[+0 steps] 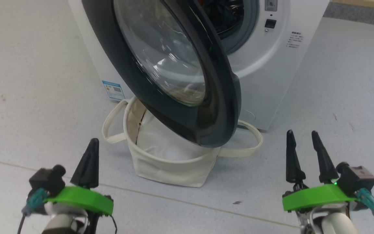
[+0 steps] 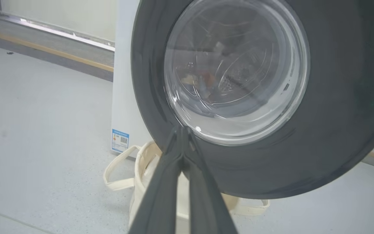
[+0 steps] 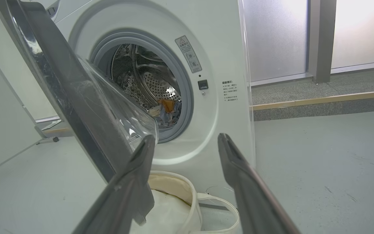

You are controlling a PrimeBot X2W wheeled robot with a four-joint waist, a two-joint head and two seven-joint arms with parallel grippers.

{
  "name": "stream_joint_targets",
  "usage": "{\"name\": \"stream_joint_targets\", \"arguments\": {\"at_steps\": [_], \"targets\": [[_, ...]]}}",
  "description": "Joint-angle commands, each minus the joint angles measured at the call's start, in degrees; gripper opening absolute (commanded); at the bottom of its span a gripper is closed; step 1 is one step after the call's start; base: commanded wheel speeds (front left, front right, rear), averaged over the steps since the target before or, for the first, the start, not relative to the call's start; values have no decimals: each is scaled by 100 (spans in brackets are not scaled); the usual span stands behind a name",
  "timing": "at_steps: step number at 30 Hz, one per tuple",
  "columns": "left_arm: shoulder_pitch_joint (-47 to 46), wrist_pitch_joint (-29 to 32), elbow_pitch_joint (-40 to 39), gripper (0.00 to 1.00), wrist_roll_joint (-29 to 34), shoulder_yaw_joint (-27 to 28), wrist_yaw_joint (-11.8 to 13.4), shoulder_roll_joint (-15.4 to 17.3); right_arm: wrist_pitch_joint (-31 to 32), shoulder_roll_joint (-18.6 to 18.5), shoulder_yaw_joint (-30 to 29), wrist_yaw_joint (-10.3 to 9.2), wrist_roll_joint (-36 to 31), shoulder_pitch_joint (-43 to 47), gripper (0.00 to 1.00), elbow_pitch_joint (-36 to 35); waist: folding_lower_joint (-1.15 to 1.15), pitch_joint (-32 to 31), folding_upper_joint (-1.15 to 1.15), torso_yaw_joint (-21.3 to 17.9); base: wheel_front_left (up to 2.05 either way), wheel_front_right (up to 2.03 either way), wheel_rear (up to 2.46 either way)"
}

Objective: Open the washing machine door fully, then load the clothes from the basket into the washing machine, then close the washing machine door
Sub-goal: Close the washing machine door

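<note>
Now | left gripper (image 1: 93, 142) pinched tight, empty | right gripper (image 1: 302, 133) wide, empty | door (image 1: 112, 48) half open | clothes (image 3: 167, 110) inside washer (image 3: 213, 130)

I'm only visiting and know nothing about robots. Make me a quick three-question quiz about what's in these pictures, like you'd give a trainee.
1. Fill in: the left gripper has its long dark fingers pressed together; the right gripper has its fingers standing ___.
2. Multiple choice: the colourful clothes lie A) held in the left gripper; B) inside the steel drum of the big white washing machine; C) on top of the machine.
3. True or false: the small round cream canvas basket stands below the swung-out round, black-rimmed glass washing machine door.
Key: 1 apart; 2 B; 3 true.
</note>
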Motion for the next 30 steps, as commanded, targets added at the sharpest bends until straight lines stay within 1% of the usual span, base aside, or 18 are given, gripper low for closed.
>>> {"name": "stream_joint_targets", "arguments": {"at_steps": [1,2,3,5,8,13,17,21,26,30], "targets": [[35,-66,-453,2,338,426,48,-5,-29,-20,152,1,-37,-6,100,-196,1,-35,0,12,0,0,0],[206,-66,-644,60,621,565,72,-75,-29,-20,162,1,-35,5,100,-195,1,-48,0,8,0,0,0],[363,-67,-814,100,873,699,89,-161,-29,-20,174,1,-31,15,100,-194,1,-58,0,2,0,0,0],[637,-67,-1011,100,1256,917,69,-340,-29,-20,210,1,-46,32,100,-184,1,-88,0,-16,0,0,0],[892,-68,-1226,100,1671,1152,-93,-550,-29,-20,261,1,-101,50,100,-185,1,-110,0,-40,0,0,0],[1113,-68,-1357,100,1962,1496,-364,-801,-29,-20,276,1,-106,74,100,-195,1,-136,0,-56,0,0,0],[1145,-68,-1298,100,2119,1622,-535,-897,-29,-20,303,1,-94,77,100,-211,1,-128,0,-61,0,0,0],[1117,-68,-1299,100,2192,1698,-643,-950,-29,-20,286,1,-9,54,100,-266,1,-115,0,-52,0,0,0],[1073,-68,-1247,100,2222,1679,-730,-977,-29,-20,456,1,135,-157,100,-811,1,-27,0,-28,0,0,0],[982,-68,-1204,100,2151,1620,-764,-983,-29,-20,883,1,179,-340,100,-1255,1,88,0,45,0,0,0]]}}
